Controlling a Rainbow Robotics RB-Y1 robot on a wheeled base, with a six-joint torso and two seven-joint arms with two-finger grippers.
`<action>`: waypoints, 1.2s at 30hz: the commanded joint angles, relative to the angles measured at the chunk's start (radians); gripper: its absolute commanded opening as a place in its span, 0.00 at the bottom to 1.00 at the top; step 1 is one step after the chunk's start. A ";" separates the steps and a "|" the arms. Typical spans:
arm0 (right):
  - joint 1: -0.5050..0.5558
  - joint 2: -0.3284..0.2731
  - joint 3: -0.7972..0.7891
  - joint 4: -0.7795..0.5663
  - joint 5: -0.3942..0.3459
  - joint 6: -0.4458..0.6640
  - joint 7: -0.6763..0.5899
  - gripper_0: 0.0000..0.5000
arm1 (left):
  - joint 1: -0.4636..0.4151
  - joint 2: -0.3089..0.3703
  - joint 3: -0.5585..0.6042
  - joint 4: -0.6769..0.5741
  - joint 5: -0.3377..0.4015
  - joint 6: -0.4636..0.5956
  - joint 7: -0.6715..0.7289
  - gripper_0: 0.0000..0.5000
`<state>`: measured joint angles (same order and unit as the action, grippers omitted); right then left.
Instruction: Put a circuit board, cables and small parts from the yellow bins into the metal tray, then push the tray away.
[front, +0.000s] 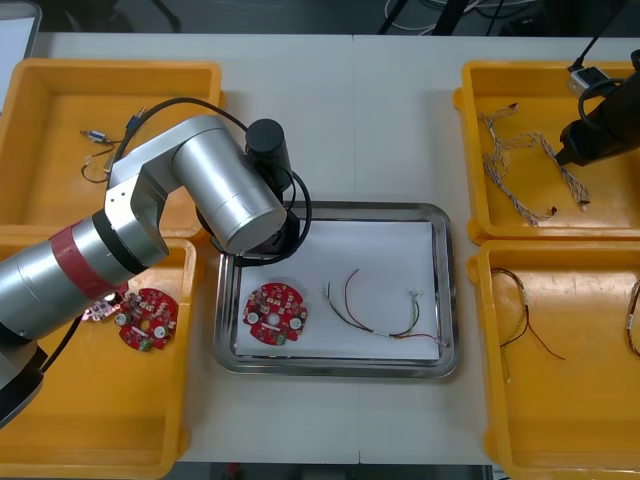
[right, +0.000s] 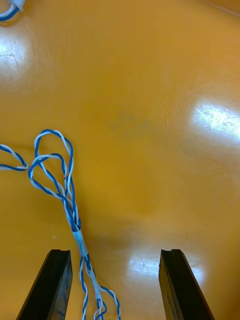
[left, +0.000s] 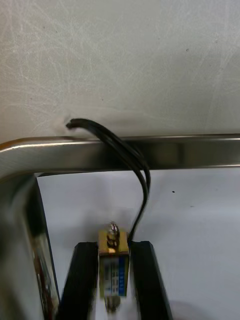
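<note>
Part (left: 114, 272) with a black cable (left: 146, 192) is clamped in the left gripper (left: 114, 246), just inside the tray (left: 175, 150) corner. Right gripper (right: 115, 252) is held spread apart over a blue-white cable (right: 67, 200) in a bin (right: 160, 100). Board (front: 274, 312) is parked in the tray.
</note>
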<state>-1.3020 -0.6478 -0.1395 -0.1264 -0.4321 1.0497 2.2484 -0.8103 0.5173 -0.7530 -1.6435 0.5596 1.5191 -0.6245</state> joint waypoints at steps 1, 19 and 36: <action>-0.059 -0.015 -0.055 0.033 0.003 -0.039 0.034 1.00 | -0.033 0.003 -0.012 -0.016 -0.004 -0.011 -0.012 1.00; -0.019 0.020 -0.071 0.039 -0.031 -0.092 0.014 1.00 | -0.032 0.023 0.096 -0.141 0.040 0.128 -0.007 1.00; 0.046 0.037 -0.054 0.039 -0.060 -0.086 0.025 1.00 | -0.032 0.101 0.423 -0.245 0.125 0.322 -0.092 1.00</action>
<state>-1.2823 -0.6197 -0.1820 -0.0764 -0.4884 0.9674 2.2487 -0.8103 0.5617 -0.3915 -1.8531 0.6648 1.8250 -0.6266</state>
